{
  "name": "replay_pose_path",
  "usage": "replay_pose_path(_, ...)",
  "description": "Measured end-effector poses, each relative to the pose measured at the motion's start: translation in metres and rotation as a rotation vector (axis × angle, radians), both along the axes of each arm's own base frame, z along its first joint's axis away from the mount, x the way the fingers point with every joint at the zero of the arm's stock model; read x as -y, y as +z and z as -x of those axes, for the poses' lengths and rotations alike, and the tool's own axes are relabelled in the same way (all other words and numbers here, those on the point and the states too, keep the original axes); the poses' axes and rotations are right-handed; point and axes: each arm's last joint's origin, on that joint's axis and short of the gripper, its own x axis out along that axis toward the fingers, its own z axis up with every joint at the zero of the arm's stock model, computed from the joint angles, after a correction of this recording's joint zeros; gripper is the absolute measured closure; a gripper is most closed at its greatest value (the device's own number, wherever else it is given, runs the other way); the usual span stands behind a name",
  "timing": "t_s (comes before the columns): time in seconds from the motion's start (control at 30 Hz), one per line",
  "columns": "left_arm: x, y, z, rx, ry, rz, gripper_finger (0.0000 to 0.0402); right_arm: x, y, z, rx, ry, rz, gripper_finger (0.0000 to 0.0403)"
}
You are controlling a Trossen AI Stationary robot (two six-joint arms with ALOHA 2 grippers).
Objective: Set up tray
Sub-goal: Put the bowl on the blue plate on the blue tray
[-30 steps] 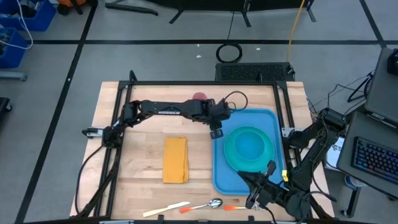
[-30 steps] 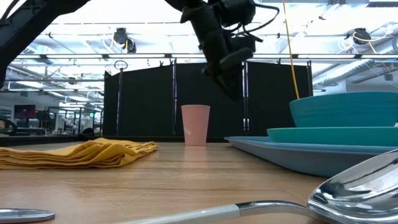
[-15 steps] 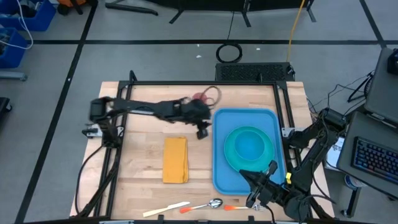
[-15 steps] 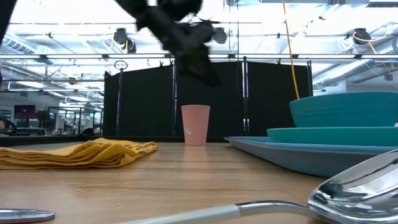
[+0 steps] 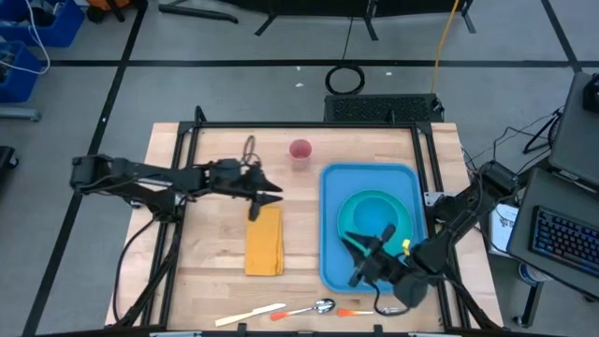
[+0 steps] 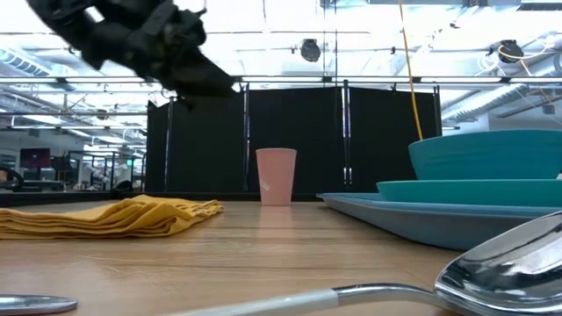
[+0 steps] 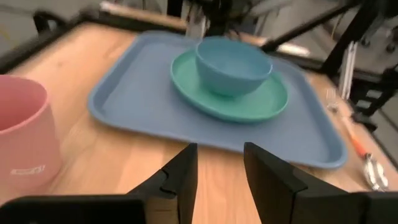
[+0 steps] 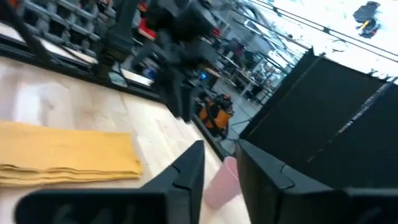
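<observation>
The blue tray (image 5: 332, 262) lies on the right half of the table, bearing a turquoise plate (image 5: 398, 234) with a bowl (image 5: 374, 213) on it. My right gripper (image 5: 354, 241) hovers open over the tray's near half, above the plate's left rim, pointing toward the table's far left. My left gripper (image 5: 273, 197) hangs open above the far end of the yellow-orange napkin (image 5: 264, 245), pointing at the tray (image 7: 124, 106); nothing sits between its fingers (image 7: 217, 174). A pink cup (image 5: 299, 152) stands on the wood near the far edge.
A knife (image 5: 248, 315), a spoon (image 5: 318, 306) and an orange-handled utensil (image 5: 360, 313) lie along the near edge. The cup (image 6: 276, 175) stands between napkin (image 6: 114, 215) and tray (image 6: 439, 219). Bare wood shows left of the napkin. A black frame rings the table.
My left gripper has swept from the tray's far left corner toward the table's left edge, passing the cup, and has tipped from pointing down to nearly level; it now hangs over the napkin's far end. My right gripper has swung from the tray's near right corner in over the tray.
</observation>
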Motion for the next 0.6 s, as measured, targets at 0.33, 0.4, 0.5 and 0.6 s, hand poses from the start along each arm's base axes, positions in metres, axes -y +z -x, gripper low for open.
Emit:
replay_pose_path(0.33, 0.004, -0.019, 0.054, 0.245, 0.017, -0.011, 0.0268, 0.029, -0.011, -0.019, 0.032, -0.051, -0.079, 0.0299)
replay_pose_path(0.4, 0.005, -0.019, 0.058, 0.256, 0.019, -0.012, 0.0268, 0.036, -0.027, -0.019, 0.026, -0.001, -0.137, 0.0305)
replay_pose_path(0.5, 0.006, -0.019, 0.062, 0.264, 0.002, 0.006, 0.0268, 0.039, -0.044, -0.013, 0.010, 0.058, -0.196, 0.0312)
replay_pose_path(0.6, 0.007, -0.021, 0.064, 0.250, -0.004, 0.019, 0.0268, 0.031, -0.058, -0.003, -0.054, 0.214, -0.275, 0.0318)
